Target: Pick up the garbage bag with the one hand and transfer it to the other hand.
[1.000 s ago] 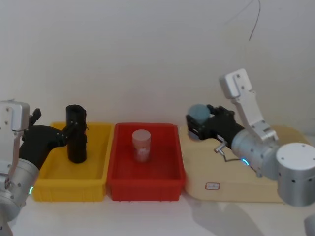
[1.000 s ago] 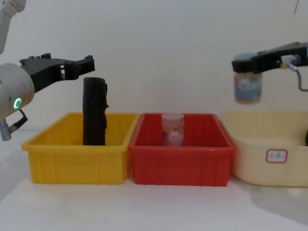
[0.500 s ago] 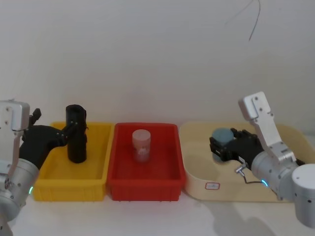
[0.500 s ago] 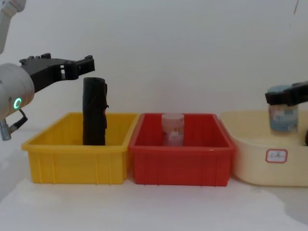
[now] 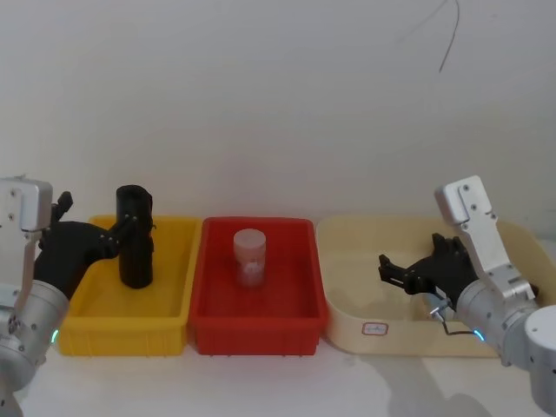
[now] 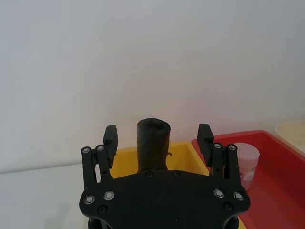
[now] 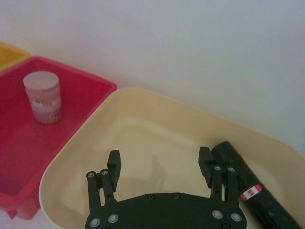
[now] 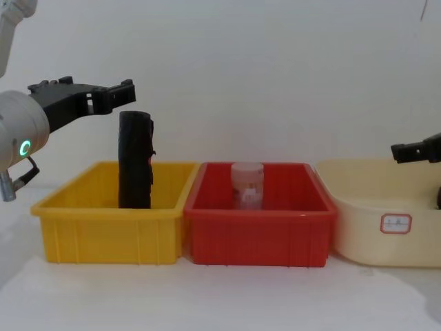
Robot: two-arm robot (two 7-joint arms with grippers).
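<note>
so the garbage bag (image 5: 134, 236) stands upright in the yellow bin (image 5: 174, 306) beyond and below the left gripper's (image 5: 122, 233) spread prongs, a jar (image 5: 249, 257) sits in the red bin (image 5: 300, 304), right gripper (image 5: 398, 274) hangs open over the cream tub (image 5: 347, 326)

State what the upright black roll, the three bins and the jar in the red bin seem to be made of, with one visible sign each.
Garbage bag: probably rolled plastic film, matte and creased. Yellow bin, red bin and cream bin: likely moulded plastic, uniformly coloured with a soft sheen and rolled rims. Jar: seemingly translucent plastic, frosted with a pale lid.
</note>
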